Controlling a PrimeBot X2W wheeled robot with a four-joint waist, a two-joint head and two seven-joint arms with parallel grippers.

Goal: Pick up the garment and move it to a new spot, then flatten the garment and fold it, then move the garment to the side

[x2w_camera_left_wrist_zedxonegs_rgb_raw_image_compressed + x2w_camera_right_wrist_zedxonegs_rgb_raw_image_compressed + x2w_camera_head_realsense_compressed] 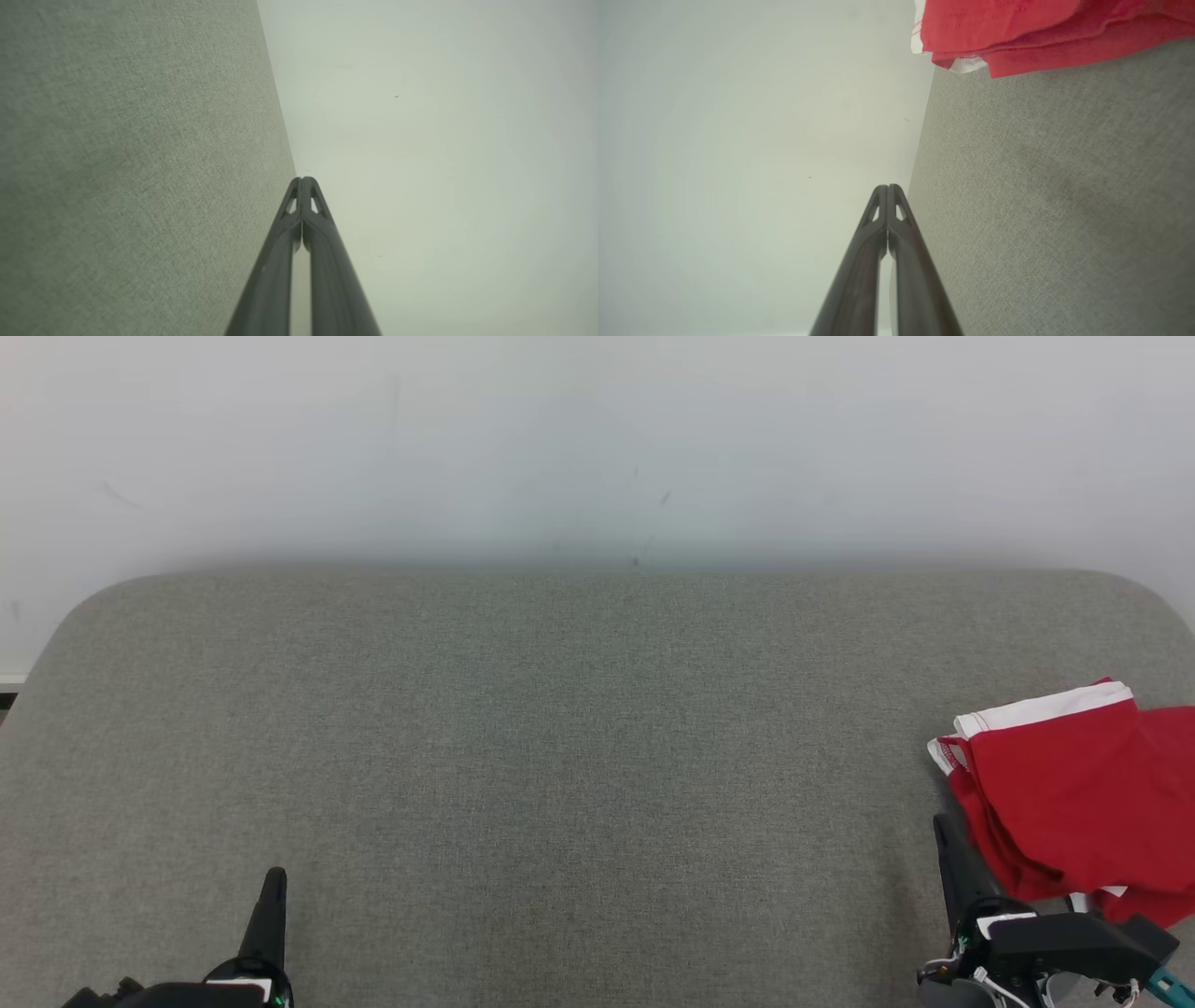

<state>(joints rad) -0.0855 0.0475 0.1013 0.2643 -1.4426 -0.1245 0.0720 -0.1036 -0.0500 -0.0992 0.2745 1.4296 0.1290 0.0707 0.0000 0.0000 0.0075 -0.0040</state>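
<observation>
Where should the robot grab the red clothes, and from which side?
Probably the stacked, layered edge of the red garment that faces the right end effector. The folds there bunch into a lip that is easy to pinch. Come in from that side, low over the grey padded surface, once the shut end effector opens.
</observation>
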